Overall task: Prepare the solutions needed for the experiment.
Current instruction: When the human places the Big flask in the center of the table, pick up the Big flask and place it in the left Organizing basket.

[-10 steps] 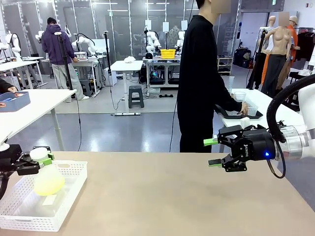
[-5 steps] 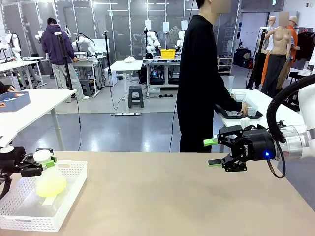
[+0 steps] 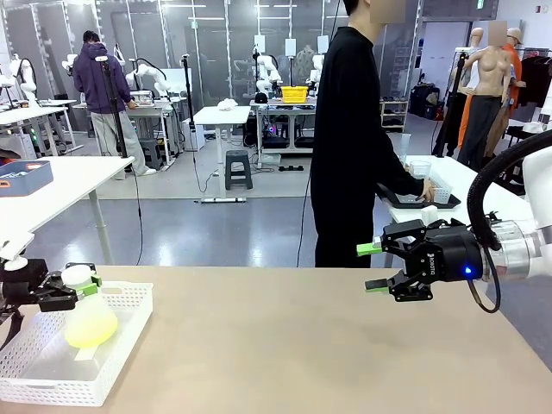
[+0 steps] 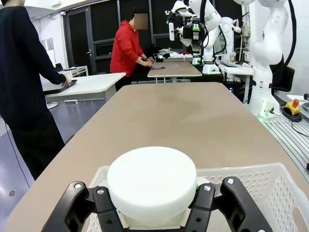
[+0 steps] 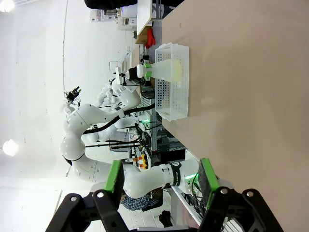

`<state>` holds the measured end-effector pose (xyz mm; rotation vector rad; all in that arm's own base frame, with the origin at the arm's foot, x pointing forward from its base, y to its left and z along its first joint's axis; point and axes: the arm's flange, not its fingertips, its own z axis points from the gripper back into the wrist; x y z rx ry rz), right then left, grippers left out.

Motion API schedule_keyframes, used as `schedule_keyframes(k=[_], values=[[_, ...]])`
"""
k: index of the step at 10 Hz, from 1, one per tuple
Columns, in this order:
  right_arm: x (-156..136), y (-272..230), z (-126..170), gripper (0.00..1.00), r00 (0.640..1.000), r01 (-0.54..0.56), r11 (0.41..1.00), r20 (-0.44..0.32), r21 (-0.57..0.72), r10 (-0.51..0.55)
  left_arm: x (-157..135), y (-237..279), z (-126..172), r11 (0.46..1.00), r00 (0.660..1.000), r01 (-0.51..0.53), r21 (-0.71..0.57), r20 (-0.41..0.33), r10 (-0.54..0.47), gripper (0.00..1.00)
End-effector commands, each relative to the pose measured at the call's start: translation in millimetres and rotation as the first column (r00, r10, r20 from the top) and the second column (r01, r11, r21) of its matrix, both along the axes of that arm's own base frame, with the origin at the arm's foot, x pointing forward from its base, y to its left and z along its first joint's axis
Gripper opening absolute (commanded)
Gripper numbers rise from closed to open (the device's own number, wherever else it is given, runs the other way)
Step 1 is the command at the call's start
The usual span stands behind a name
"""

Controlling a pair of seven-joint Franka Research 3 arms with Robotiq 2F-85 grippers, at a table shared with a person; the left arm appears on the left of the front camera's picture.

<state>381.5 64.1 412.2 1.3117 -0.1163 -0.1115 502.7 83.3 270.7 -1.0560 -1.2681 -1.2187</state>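
Both grippers are showing on my feed. My left gripper (image 3: 79, 283) is bracketing the white-capped neck of a flask (image 3: 88, 315) holding the solutions (image 3: 90, 329), inside the white basket (image 3: 121, 343); whether it is clamping, I cannot tell. My right gripper (image 3: 371, 266) is hanging open and empty above the table (image 3: 302, 345).

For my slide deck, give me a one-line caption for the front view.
Left gripper at the neck of a flask of yellow-green liquid in a white basket; right gripper open above the table.
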Motion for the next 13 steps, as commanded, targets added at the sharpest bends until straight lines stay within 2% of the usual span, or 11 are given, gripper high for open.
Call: schedule_keyframes(k=[1,2,3,4,5,6,7,8,9,13], values=[[1,1,-1,0.78,1.000,0.000,1.000,0.009,0.003,0.000,-13,6,-35,0.999,1.000,0.027,0.039,0.001,-0.027,0.45],[1,1,-1,0.78,1.000,0.000,1.000,0.009,0.003,0.000,-15,5,-36,0.998,1.000,0.024,0.050,0.002,-0.024,0.45],[1,1,-1,0.78,1.000,0.000,1.000,0.009,0.003,0.000,-15,5,-36,0.999,1.000,0.017,0.048,0.002,-0.017,0.65],[1,1,-1,0.78,1.000,0.000,1.000,0.009,0.003,0.000,-16,7,-36,0.999,1.000,0.012,0.051,0.002,-0.012,0.47],[1,1,-1,0.78,1.000,0.000,1.000,0.009,0.003,0.000,-18,8,-35,0.999,1.000,0.013,0.048,0.001,-0.014,0.85],[1,1,-1,0.78,1.000,0.000,1.000,0.009,0.003,0.000,-19,9,-34,0.999,1.000,0.003,0.049,0.008,-0.004,0.67],[1,1,-1,0.78,1.000,0.000,1.000,0.009,0.003,0.000,-20,8,-31,0.999,1.000,-0.003,0.049,0.008,0.003,1.00],[1,1,-1,0.78,1.000,0.000,1.000,0.009,0.003,0.000,-22,9,-31,0.999,1.000,-0.009,0.052,0.006,0.008,0.87],[1,1,-1,0.78,1.000,0.000,1.000,0.009,0.003,0.000,-23,10,-31,0.999,1.000,-0.016,0.052,0.007,0.016,1.00],[1,1,-1,0.78,1.000,0.000,1.000,0.009,0.003,0.000,-25,16,-27,0.998,0.999,-0.049,0.025,0.014,0.049,1.00]])
